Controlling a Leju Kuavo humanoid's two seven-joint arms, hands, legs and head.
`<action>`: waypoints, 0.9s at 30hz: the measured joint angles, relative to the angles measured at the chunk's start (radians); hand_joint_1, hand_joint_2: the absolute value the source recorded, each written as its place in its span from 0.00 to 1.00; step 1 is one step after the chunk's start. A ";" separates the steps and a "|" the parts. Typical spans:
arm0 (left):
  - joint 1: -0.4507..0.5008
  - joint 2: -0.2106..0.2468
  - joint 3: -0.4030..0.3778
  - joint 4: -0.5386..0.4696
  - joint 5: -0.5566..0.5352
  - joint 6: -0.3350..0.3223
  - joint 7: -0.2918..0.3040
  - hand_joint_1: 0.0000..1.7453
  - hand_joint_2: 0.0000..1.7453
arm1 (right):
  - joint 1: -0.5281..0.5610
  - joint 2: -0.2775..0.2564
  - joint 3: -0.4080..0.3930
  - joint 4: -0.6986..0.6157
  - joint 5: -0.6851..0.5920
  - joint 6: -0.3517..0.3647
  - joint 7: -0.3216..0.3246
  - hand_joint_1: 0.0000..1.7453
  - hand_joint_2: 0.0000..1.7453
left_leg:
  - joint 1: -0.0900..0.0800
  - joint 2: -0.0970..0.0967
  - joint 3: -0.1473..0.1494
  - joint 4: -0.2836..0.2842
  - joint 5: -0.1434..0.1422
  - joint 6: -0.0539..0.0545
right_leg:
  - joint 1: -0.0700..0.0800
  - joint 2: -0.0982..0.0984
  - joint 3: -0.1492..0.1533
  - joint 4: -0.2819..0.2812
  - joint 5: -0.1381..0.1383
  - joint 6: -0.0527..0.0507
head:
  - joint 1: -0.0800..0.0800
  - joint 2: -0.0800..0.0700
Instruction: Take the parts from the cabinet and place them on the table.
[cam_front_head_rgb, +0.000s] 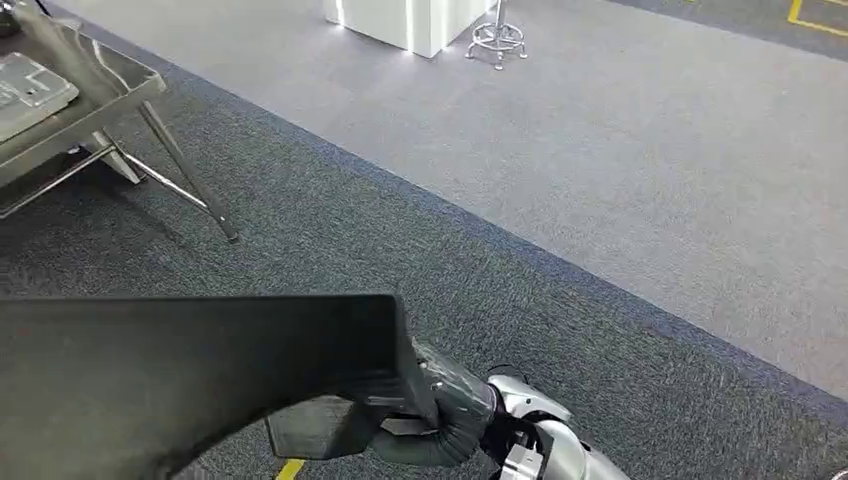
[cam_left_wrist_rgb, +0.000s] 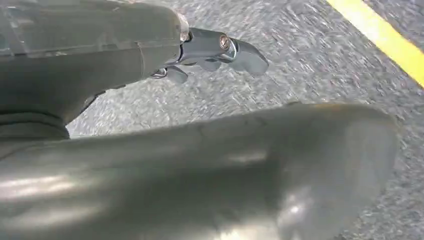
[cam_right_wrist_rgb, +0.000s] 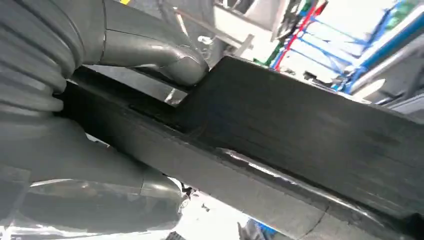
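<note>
Black tray-like part (cam_front_head_rgb: 190, 370) gripped by right hand (cam_front_head_rgb: 440, 415); left hand's (cam_left_wrist_rgb: 210, 50) grip unclear. Carry level toward metal counter (cam_front_head_rgb: 110, 95).

Dark grey carpet (cam_front_head_rgb: 330, 220) is covering the near floor, and a paler grey strip of carpet (cam_front_head_rgb: 620, 140) is running beyond it. A white cabinet base (cam_front_head_rgb: 410, 20) is standing at the far edge, with a chrome stool base (cam_front_head_rgb: 496, 40) sitting just beside it. A yellow floor line (cam_left_wrist_rgb: 385, 37) is crossing the carpet.
</note>
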 joint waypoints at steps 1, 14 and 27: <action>-0.004 0.001 0.000 0.000 0.000 0.002 0.002 0.00 0.00 | 0.000 0.002 0.000 -0.002 0.000 0.000 0.000 0.96 1.00 | 0.001 0.035 -0.030 0.060 -0.034 -0.004 | 0.002 -0.013 0.002 -0.001 -0.001 -0.004 | -0.003 0.000; -0.004 0.006 0.008 0.000 -0.010 -0.002 0.001 0.00 0.00 | 0.002 0.003 -0.001 -0.011 -0.005 0.022 -0.001 0.96 1.00 | -0.001 0.099 0.027 -0.047 0.020 0.031 | 0.017 -0.157 0.034 0.001 -0.040 0.035 | -0.002 0.000; -0.010 0.008 0.011 0.000 -0.010 0.007 0.015 0.00 0.00 | 0.015 0.004 -0.014 -0.015 -0.019 0.049 -0.002 0.96 1.00 | 0.004 -0.065 0.024 -0.040 0.016 0.021 | 0.007 0.055 -0.015 0.014 0.000 0.024 | 0.000 0.000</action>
